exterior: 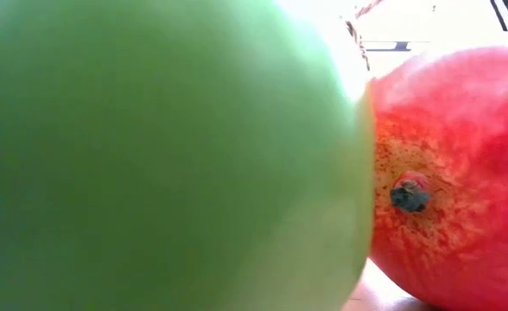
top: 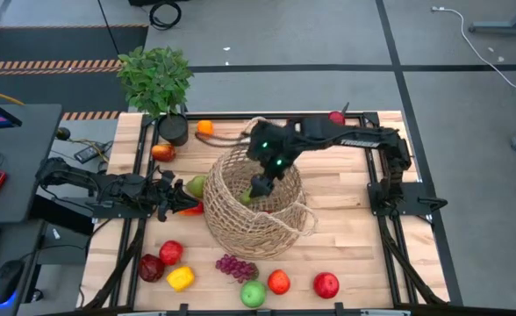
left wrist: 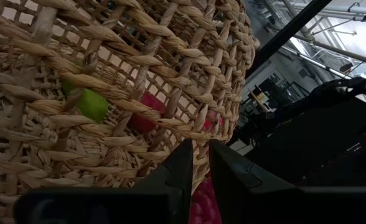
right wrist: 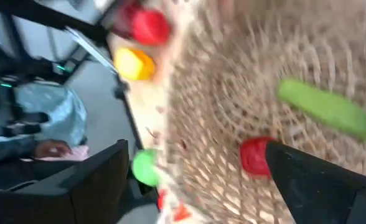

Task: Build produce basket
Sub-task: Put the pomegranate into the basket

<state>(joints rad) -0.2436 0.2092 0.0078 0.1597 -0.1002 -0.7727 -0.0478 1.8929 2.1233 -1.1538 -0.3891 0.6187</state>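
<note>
High view: one basket [top: 256, 206], seven loose pieces of produce along the near edge, right claw [top: 263, 186] wide and empty, left claw [top: 172, 198] closed.

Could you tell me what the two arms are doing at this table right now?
The right gripper is open above the large round woven wicker basket, where a green cucumber and a small red fruit already lie. The left gripper is shut beside the basket's left wall, next to a green pear. More produce waits on the wooden table, including a purple grape bunch and a yellow pepper.
</note>
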